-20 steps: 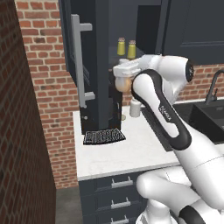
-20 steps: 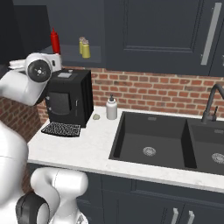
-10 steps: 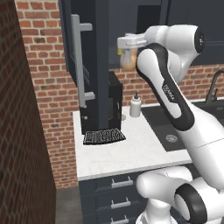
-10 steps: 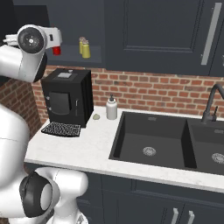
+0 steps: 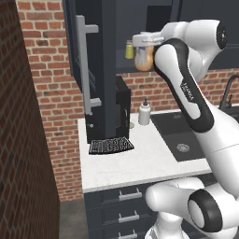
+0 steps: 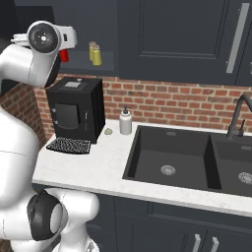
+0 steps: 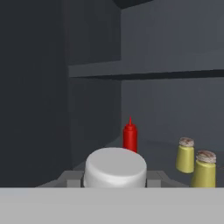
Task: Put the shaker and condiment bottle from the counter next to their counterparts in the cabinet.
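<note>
**Bottle in the gripper, ketchup dead ahead on the shelf**

Start closest in: your gripper (image 7: pixel 114 181) is clamped on the orange condiment bottle (image 5: pixel 144 58), whose whitish cap sits right between the fingers (image 7: pixel 70 178) in the hand view. The bottle stands upright, held up at the open front of the cabinet (image 5: pixel 95 56), at shelf height, well above the table (image 5: pixel 135 161).

Next out, straight beyond the cap and a little right of it, stands a red bottle (image 7: pixel 130 135), near the back left corner of the shelf (image 7: pixel 157 151). I judge this to be the counterpart you want to land beside. It is upright too, so you need no tilt; the move reads as a forward push into the cabinet, then a set-down just short of or beside the red one.

Off to the right, the two shakers (image 7: pixel 194 161) stand close together, and they look already paired. Keep your line left of them; the free shelf lies between them and the red bottle.
</note>
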